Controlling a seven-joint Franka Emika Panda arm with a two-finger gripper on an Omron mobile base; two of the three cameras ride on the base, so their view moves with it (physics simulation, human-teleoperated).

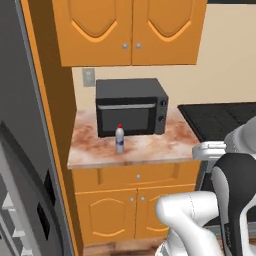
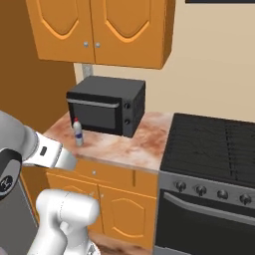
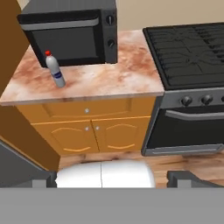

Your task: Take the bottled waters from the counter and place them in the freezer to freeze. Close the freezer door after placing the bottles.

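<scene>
One small clear bottled water (image 1: 119, 140) with a red cap and blue-white label stands upright on the reddish-pink marbled counter (image 1: 150, 148), just in front of the microwave's left half. It is the same bottle (image 2: 77, 133) in the right base view and the bottle (image 3: 55, 72) in the hand view. The light-blue-capped bottle is out of view. The grey freezer (image 1: 20, 150) fills the left edge, with white shelves showing at the lower left. My gripper (image 3: 109, 180) hangs well back from the counter, open, its dark fingertips (image 3: 33, 179) far apart with nothing held.
A black microwave (image 1: 131, 106) sits at the back of the counter. A black stovetop (image 2: 214, 144) with an oven below adjoins the counter on the right. Orange wall cabinets (image 1: 130, 30) hang above, and orange base cabinets (image 3: 87, 131) stand below.
</scene>
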